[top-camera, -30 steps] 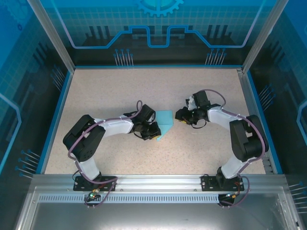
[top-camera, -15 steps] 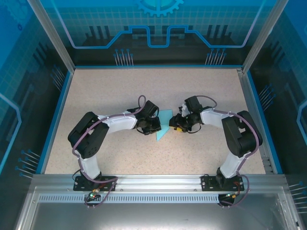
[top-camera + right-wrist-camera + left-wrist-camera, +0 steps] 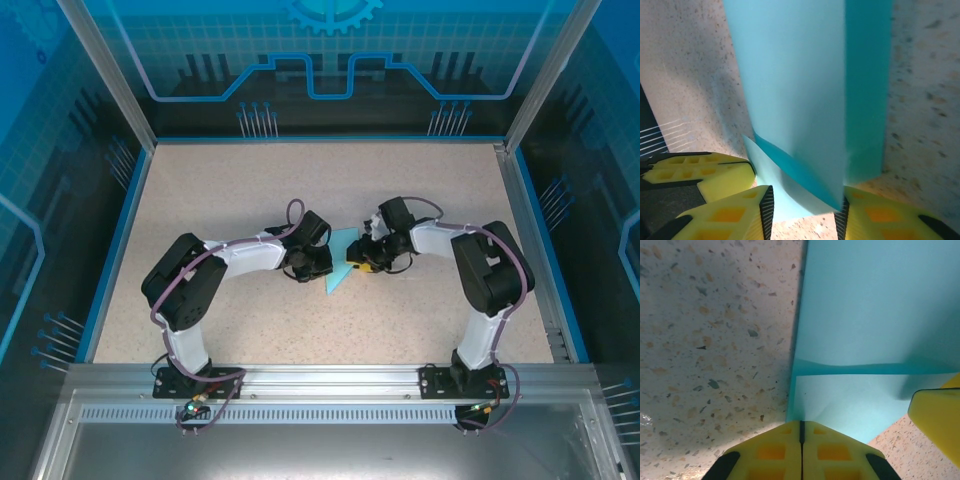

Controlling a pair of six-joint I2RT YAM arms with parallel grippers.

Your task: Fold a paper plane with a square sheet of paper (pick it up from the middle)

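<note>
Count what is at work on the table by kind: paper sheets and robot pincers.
Paper: 1
Pincers: 2, the left pincer and the right pincer
Total: 3

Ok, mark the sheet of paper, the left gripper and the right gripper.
sheet of paper [image 3: 875, 300], left wrist view, its flat upper layer.
left gripper [image 3: 801, 424], left wrist view, the seam between its closed tips.
right gripper [image 3: 805, 202], right wrist view, the gap between its two tips.

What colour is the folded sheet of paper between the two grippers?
The paper is light cyan; the left wrist view shows it best.
</note>
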